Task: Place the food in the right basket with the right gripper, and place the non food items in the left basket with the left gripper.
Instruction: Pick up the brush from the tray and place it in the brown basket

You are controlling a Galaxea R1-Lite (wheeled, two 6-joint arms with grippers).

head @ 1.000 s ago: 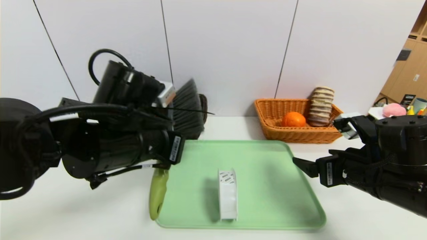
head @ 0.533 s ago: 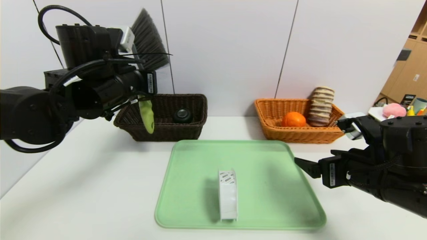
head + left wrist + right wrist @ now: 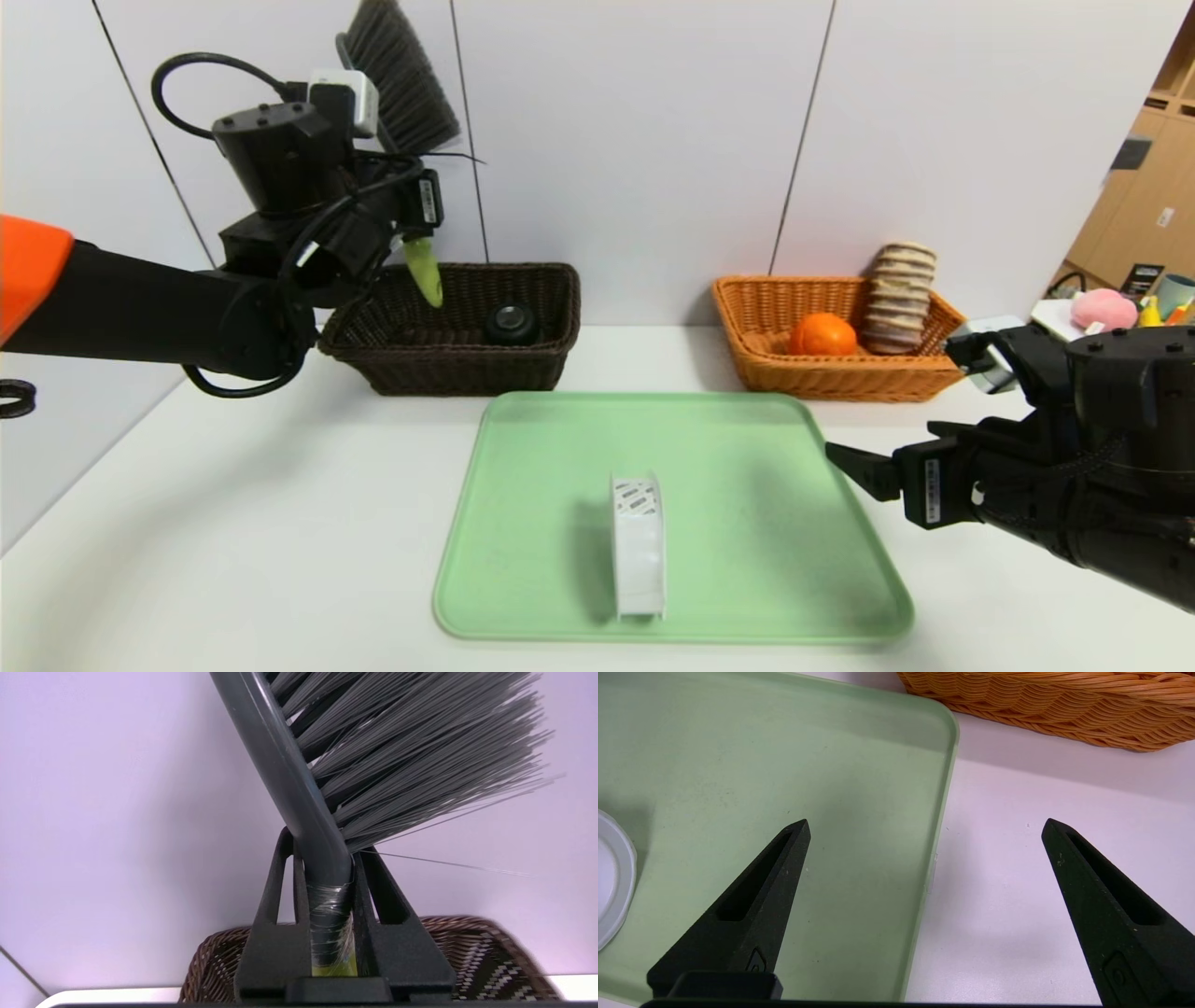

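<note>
Above the dark basket (image 3: pixel 467 369)—brush (image 3: pixel 327 826) clamped in the left gripper (image 3: pixel 329 877); right gripper (image 3: pixel 926 826) wide, by the tray (image 3: pixel 859 835).

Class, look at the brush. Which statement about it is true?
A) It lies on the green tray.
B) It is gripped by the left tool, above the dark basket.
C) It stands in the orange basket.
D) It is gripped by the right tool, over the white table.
B: the left tool is closed on the brush, whose green handle hangs down over the dark basket.
</note>
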